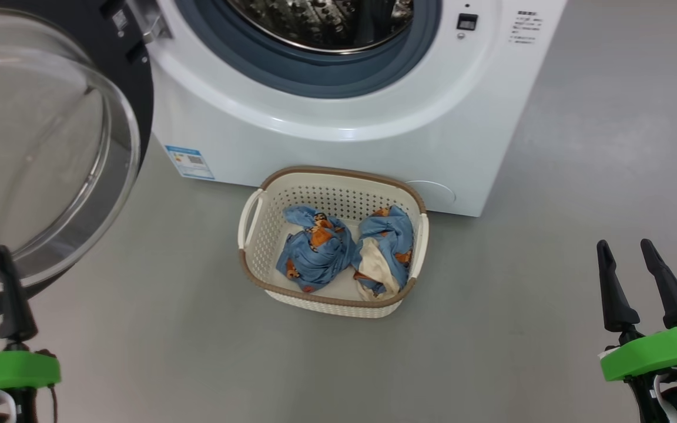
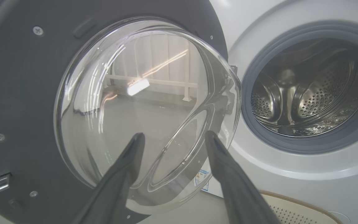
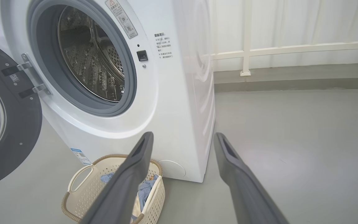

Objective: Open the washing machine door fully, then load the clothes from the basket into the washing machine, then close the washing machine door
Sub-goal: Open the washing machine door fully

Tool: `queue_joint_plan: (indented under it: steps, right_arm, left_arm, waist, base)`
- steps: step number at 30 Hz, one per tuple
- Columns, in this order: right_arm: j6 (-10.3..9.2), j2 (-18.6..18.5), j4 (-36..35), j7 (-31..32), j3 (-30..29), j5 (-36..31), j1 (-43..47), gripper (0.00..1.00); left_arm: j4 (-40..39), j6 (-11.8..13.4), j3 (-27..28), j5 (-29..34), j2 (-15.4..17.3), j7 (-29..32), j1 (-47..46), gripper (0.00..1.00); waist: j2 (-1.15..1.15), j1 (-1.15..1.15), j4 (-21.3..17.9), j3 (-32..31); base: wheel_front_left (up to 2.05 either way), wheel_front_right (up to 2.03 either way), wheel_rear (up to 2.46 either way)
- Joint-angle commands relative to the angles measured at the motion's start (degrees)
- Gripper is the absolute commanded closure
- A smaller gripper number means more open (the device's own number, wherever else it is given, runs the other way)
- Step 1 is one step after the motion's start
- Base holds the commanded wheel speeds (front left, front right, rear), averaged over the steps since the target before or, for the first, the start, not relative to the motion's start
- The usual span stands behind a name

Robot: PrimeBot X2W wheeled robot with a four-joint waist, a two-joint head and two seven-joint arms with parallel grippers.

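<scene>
Fingers of the left tool stand wide apart, empty, before the washing machine door, open at frame left, its rim cut off. At lower right the right tool gapes empty too. Centre frame, the basket holds both clothes bundles, just before the washing machine.

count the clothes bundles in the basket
2. A left bundle and a right bundle sit side by side in the basket. Smaller pieces could hide underneath.

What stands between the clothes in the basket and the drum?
Nothing visible. The door hangs open at the left, off the drum mouth, and the clothes lie uncovered in the basket on the floor before the machine.
</scene>
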Motion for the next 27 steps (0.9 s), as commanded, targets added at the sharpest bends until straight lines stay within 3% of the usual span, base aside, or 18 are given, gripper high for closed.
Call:
queue_joint_plan:
  steps: [1, 16, 27]
  right_arm:
    - [0.32, -0.75, -1.38, -0.70, 0.78, 0.43, 0.11, 0.00]
    - [0.32, 0.54, -1.50, -0.70, 0.32, 0.22, 0.63, 0.00]
    - [0.32, 0.92, -1.70, -0.70, 0.02, 0.26, 0.43, 0.00]
  left_arm:
    - [-1.85, 0.04, 0.98, -0.36, 2.11, -0.30, 0.29, 0.00]
    - [-5.18, 0.04, -7.58, -1.99, 0.22, -0.30, 3.50, 0.00]
    - [-5.54, 0.04, -13.32, -4.42, 0.69, -0.30, 4.29, 0.00]
  waist:
    - [0.00, 0.00, -1.10, -0.23]
    - [0.00, 0.00, -9.34, -0.79]
    - [0.00, 0.00, -13.93, -0.40]
  base:
    - [0.00, 0.00, 0.00]
    - [0.00, 0.00, 0.00]
    - [0.00, 0.00, 0.00]
